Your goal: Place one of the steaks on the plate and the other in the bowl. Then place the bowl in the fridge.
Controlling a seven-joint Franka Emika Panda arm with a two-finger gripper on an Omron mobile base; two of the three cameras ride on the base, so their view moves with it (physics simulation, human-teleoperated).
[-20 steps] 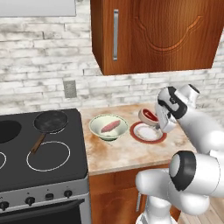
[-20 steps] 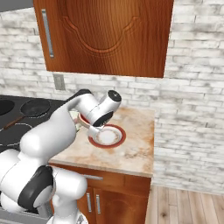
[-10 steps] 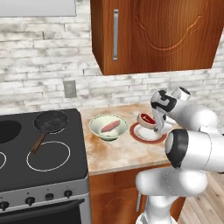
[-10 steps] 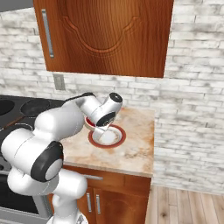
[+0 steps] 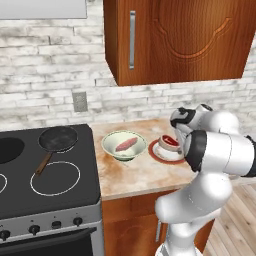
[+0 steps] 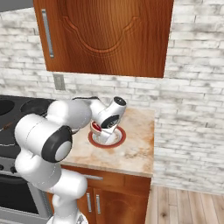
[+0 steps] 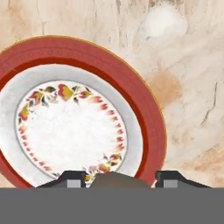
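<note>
with the pale pink steak (image 5: 126,144) already in the bowl (image 5: 123,152), i hover my gripper (image 7: 118,175), clamped on the red steak (image 5: 170,142), just above the red-rimmed plate (image 7: 148,118), so next i judge i should lower and release.

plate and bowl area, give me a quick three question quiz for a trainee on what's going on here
1. True or false: the bowl already has a steak in it.
2. What is the gripper holding over the plate? A) a pan B) the red steak C) nothing
3. Fill in: the pan sits on the ____.

Key:
1. True, the pale pink steak lies in it.
2. B, it sits between the jaws just above the plate's empty centre.
3. stove, left of the counter.
</note>
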